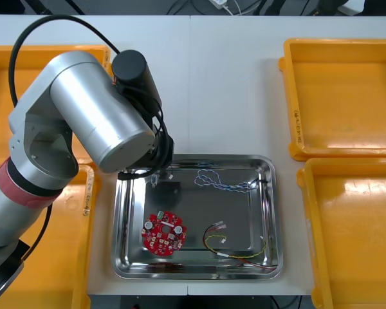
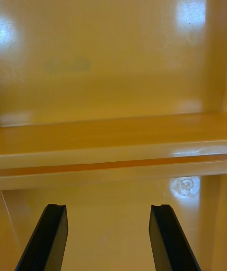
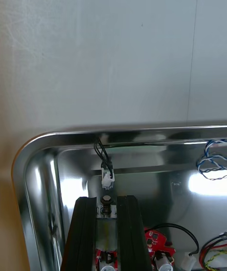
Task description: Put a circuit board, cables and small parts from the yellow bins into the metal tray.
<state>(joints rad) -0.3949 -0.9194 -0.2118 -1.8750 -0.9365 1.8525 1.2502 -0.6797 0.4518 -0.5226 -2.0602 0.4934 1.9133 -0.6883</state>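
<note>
1. Left gripper (image 3: 107,200) hangs over the far-left corner of the shiny rectangular metal tray (image 1: 199,215). Fingers are pinched narrow on what looks like a thin black cable with white plastic plug (image 3: 108,179). Plug sticks out past the tips, close to the tray wall.
2. Right gripper (image 2: 109,209): fingers spread, nothing between, idle over the glossy yellow plastic bins (image 1: 347,90) on the right side.
3. Done, already in tray:
   - round red circuit board (image 1: 163,233) w/ small silver components, near-left
   - twisted blue and white cable (image 1: 222,181) along the far side
   - red and yellow cable (image 1: 238,248) w/ white plugs, near-right
4. Left to do, my read: let go of the black cable, then the small parts. Can't make out any in the tray. Prob. past halfway.
5. Materials:
   - tray: mirror-smooth, rounded corners, raised rim, so items could slide
   - cables: thin, floppy, lying in loose loops
   - board: rigid flat disc
   - bins: smooth, hard-walled; both right-side ones look bare
</note>
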